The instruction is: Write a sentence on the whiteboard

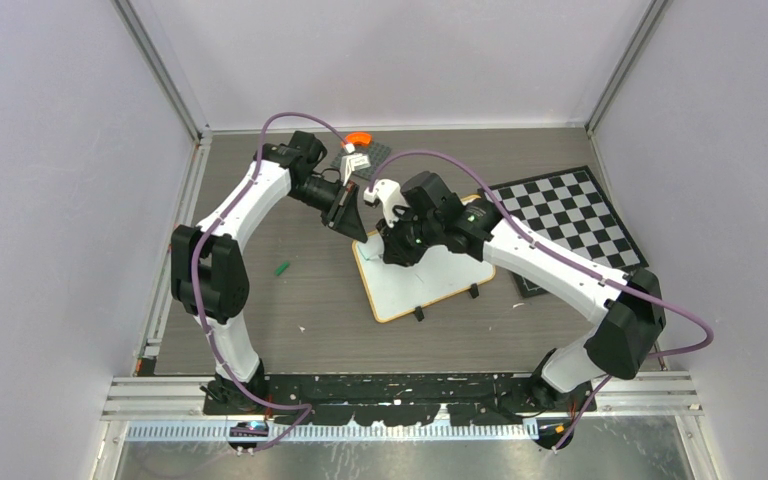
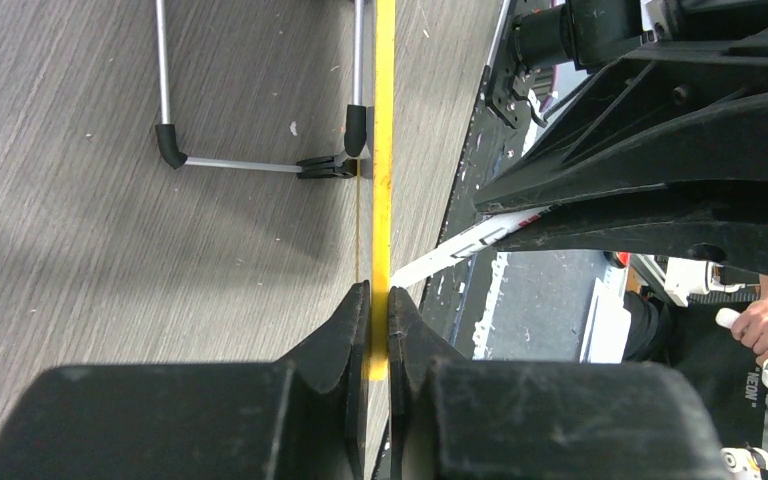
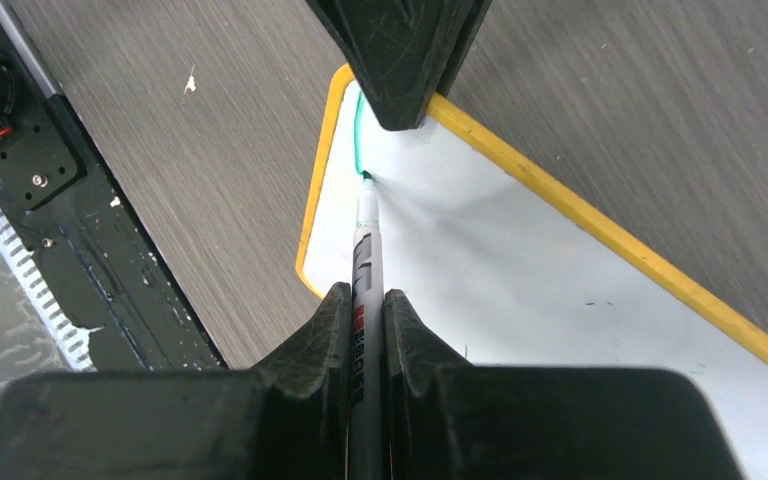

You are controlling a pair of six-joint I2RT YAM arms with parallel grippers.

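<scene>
One edge of whiteboard [image 1: 430, 282] inside left tool [image 2: 380, 291]

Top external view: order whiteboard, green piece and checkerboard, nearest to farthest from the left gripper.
1. whiteboard, its edge clamped in the left gripper.
2. green piece, off to the left.
3. checkerboard, far right.

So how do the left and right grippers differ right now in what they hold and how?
The left gripper is shut on the whiteboard's yellow frame edge; the right gripper is shut on a marker. The left grips near the board's corner from outside; the right reaches over the white surface, marker tip at a short green stroke. Both are closed.
</scene>
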